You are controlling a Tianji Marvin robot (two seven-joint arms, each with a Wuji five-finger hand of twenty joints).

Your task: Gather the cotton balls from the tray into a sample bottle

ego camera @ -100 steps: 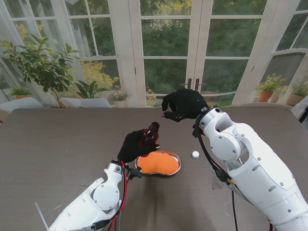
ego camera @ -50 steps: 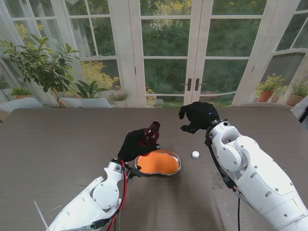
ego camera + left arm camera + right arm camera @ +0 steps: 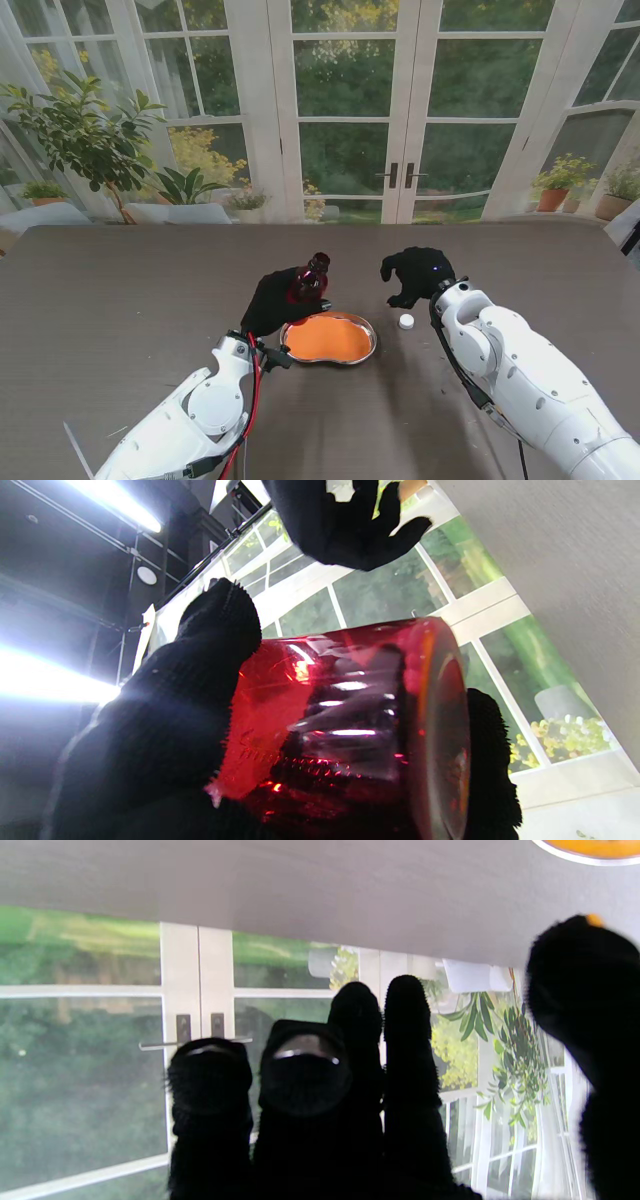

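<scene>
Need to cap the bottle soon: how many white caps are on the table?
1: a small white cap lies on the table, right of the tray, just nearer to me than the right hand.

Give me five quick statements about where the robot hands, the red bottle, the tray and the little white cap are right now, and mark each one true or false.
1. The left robot hand holds the red sample bottle. True.
2. The bottle lies flat on the table. False: it is held up, off the table, above the tray's far left rim.
3. The white cap sits inside the kidney-shaped tray. False: it lies on the table, to the right of the tray.
4. The right robot hand is over the table near the cap, just farther from me. True.
5. The tray's inside looks blue. False: it looks orange.
</scene>
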